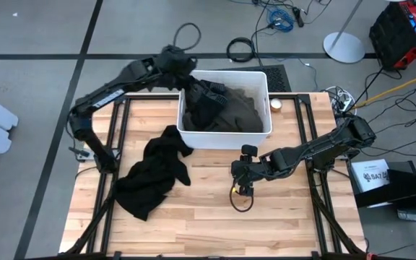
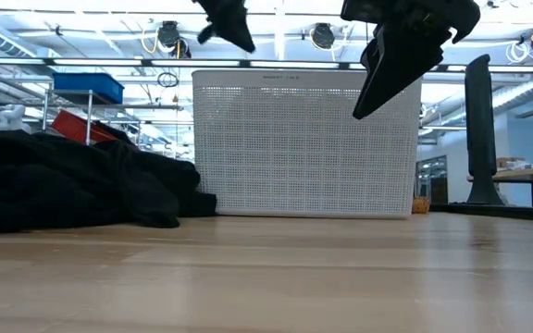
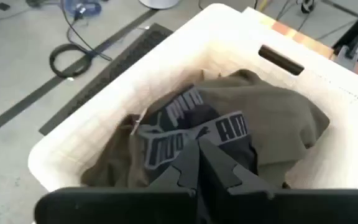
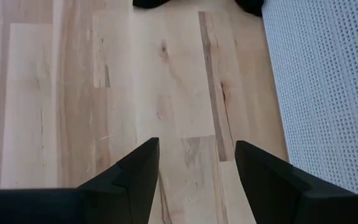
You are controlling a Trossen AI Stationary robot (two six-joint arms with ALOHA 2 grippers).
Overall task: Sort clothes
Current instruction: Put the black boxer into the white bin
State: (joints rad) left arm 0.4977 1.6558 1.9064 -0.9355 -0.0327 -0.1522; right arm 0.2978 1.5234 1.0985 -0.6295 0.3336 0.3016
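A pale wooden counter stands on a grey floor crossed by dark lines. Black cables coil on it near a round white stand base. Beyond, ceiling lights hang above shelving with a blue bin.

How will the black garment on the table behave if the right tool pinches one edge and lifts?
Likely floppy: the black garment lies crumpled in soft folds, so it should drape and trail. Probably light, but spread wide, so part may drag across the table. The open right tool hovers over bare wood beside it.
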